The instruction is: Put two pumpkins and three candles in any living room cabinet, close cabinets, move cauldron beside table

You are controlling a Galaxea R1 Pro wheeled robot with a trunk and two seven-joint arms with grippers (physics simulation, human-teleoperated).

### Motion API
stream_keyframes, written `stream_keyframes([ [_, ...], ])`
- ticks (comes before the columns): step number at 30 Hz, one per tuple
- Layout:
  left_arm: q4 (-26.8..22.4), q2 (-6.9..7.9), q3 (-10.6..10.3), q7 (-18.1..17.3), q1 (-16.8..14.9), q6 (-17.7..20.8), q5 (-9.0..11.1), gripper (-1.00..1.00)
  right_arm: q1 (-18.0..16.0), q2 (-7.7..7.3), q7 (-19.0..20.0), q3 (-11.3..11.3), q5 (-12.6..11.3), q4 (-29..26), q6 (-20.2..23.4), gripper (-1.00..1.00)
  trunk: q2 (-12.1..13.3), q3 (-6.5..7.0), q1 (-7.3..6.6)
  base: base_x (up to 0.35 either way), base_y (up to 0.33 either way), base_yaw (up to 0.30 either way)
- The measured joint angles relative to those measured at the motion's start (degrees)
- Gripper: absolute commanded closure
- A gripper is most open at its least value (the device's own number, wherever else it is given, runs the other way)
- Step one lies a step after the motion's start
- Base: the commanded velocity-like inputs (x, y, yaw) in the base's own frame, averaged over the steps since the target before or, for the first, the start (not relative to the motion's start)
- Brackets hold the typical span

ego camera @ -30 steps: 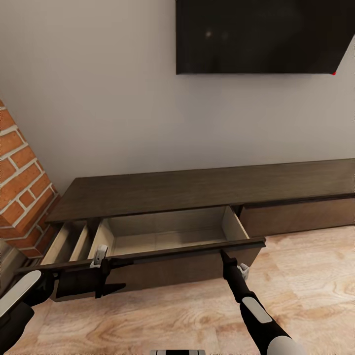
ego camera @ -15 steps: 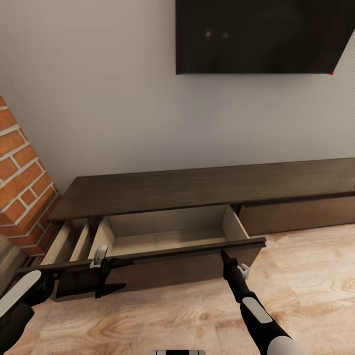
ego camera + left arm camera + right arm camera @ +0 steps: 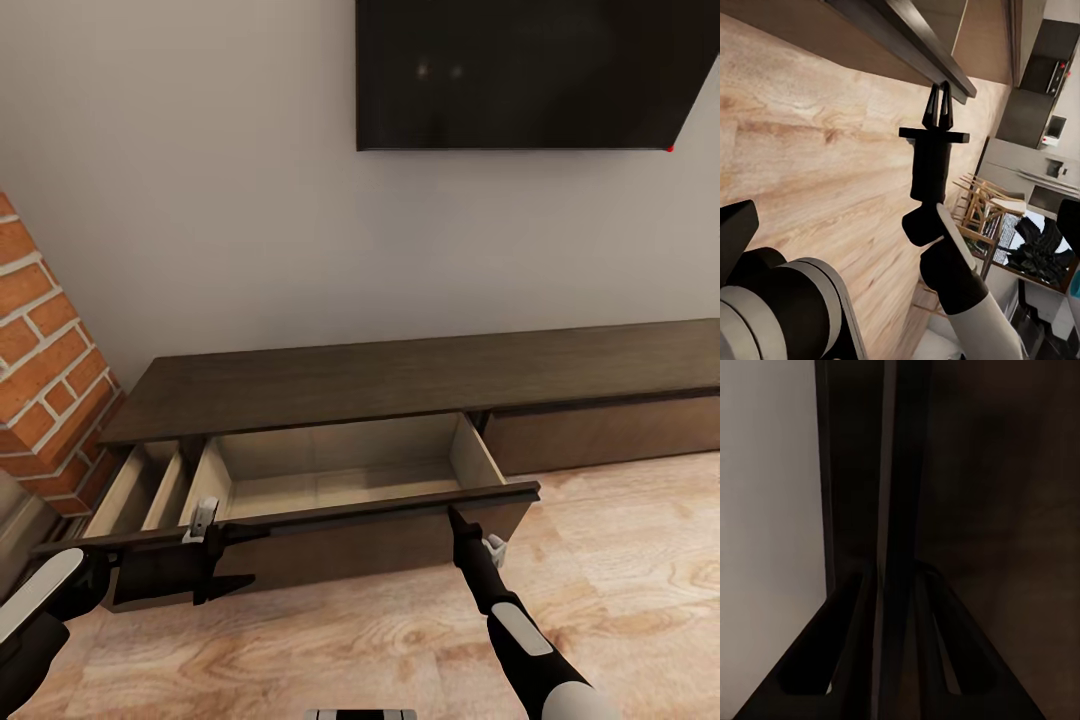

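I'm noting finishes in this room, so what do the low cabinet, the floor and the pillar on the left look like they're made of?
The cabinet looks like dark-brown wood or veneer with a matte finish; faint grain runs along its top, and the open drawer's inside is paler board. The floor looks like light wood planks with strong grain, possibly laminate. The pillar looks like red brick with pale mortar joints.

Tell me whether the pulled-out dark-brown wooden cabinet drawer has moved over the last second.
Yes. The drawer has come slightly further out: its front's right corner is now slightly farther from the closed right-hand front, with the right gripper at its top edge.
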Motion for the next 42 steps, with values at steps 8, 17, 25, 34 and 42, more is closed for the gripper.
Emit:
stream_keyframes([
  [8,-0.02,0.00,0.00,0.00,0.00,0.00,0.00,-1.00,-0.01,-0.03,-0.18,-0.06,0.01,-0.09,0.07,1.00,0.00,0.00,0.01,-0.046,0.000,0.000],
  [17,-0.03,0.00,0.00,0.00,0.00,0.00,0.00,-1.00,-0.03,-0.07,0.31,-0.11,-0.01,0.20,0.08,1.00,0.00,0.00,0.00,-0.018,0.000,0.000],
  [25,-0.04,0.00,0.00,0.00,0.00,0.00,0.00,-1.00,-0.02,-0.07,-0.18,-0.13,0.01,-0.09,0.08,1.00,0.00,0.00,0.01,-0.042,0.000,0.000],
  [34,-0.04,0.00,0.00,0.00,0.00,0.00,0.00,-1.00,-0.07,-0.07,-0.17,-0.16,0.01,-0.02,0.08,1.00,0.00,0.00,0.00,-0.028,0.000,0.000],
  [42,0.01,0.00,0.00,0.00,0.00,0.00,0.00,-1.00,-0.03,-0.22,0.09,-0.08,0.01,0.06,0.15,1.00,0.00,0.00,0.00,-0.042,0.000,0.000],
])
